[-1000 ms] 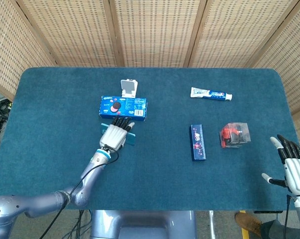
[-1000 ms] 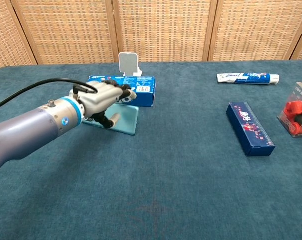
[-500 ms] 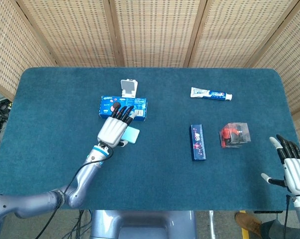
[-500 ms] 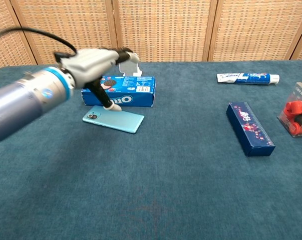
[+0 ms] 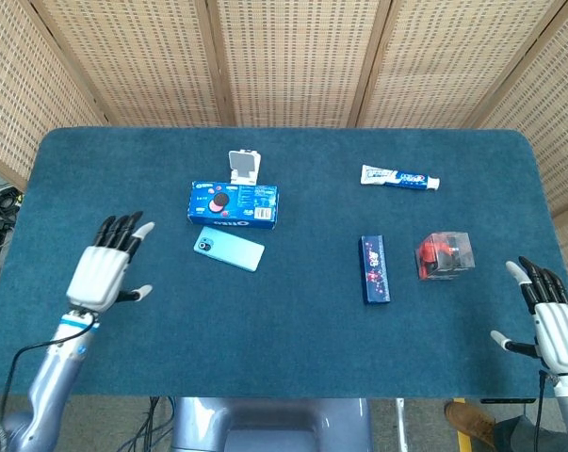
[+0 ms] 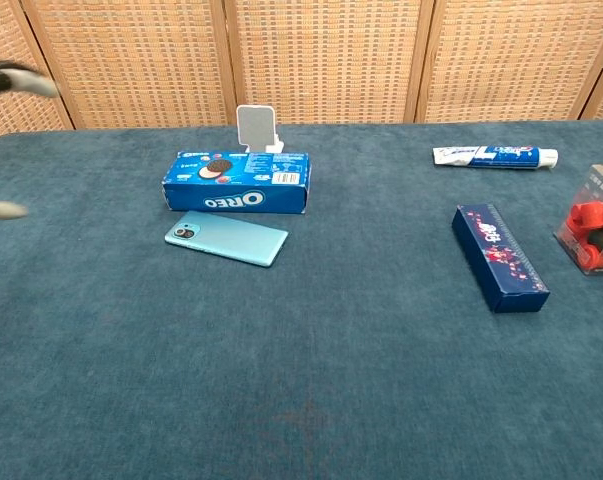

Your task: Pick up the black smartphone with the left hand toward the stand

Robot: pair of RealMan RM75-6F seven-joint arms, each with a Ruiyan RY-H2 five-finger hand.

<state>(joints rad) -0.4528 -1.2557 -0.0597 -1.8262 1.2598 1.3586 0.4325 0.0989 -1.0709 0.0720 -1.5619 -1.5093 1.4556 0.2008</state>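
Phone (image 5: 229,249) lies flat, back up, on the table (image 5: 293,320), just in front of the Oreo box (image 5: 233,203), apart from it; it looks light teal, not black. The stand (image 5: 245,167) sits right behind the box, so the box blocks a straight path from phone to stand. Left hand (image 5: 106,266) hovers well left of the phone, fingers spread, holding nothing; it has been at the phone and is now moving away. Right hand (image 5: 553,320) is parked at the right edge, fingers apart, empty. Head view shows both hands whole; chest view catches only blurred left fingertips (image 6: 11,80) at the frame edge and no right hand, but it shows the phone's low profile and camera end pointing left.
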